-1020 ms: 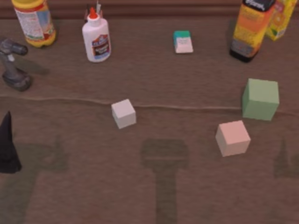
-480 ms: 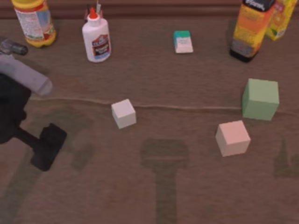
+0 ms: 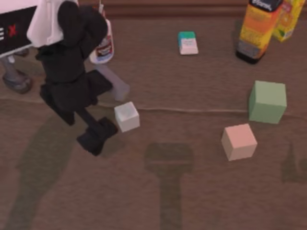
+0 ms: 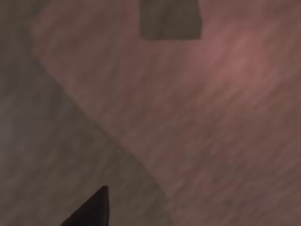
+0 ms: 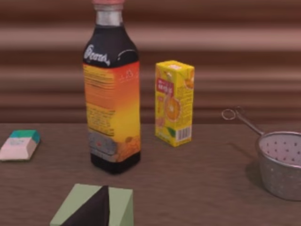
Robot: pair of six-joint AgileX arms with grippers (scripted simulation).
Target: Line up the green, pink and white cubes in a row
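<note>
The white cube (image 3: 127, 116) sits left of the table's middle. My left gripper (image 3: 96, 138) hangs just to its lower left, close to it but apart from it. The pink cube (image 3: 239, 141) lies at the right, and the larger green cube (image 3: 267, 101) stands behind it, further right. The left wrist view shows only bare table and shadow, no cube. In the right wrist view a dark sliver of my right gripper (image 5: 94, 209) lies in front of the green cube (image 5: 120, 205). The right arm stays parked, outside the top view.
Along the back stand a glue bottle (image 3: 103, 45) half hidden by my left arm, a small teal-topped block (image 3: 187, 42), a dark orange-labelled bottle (image 3: 256, 28) and a yellow juice box (image 3: 290, 17). A grey tool (image 3: 17, 81) lies far left. A metal strainer (image 5: 282, 162) sits to the right of the juice box.
My left arm has swung in from the left edge toward the white cube and now covers the yellow bottle and part of the glue bottle. The three cubes have not moved.
</note>
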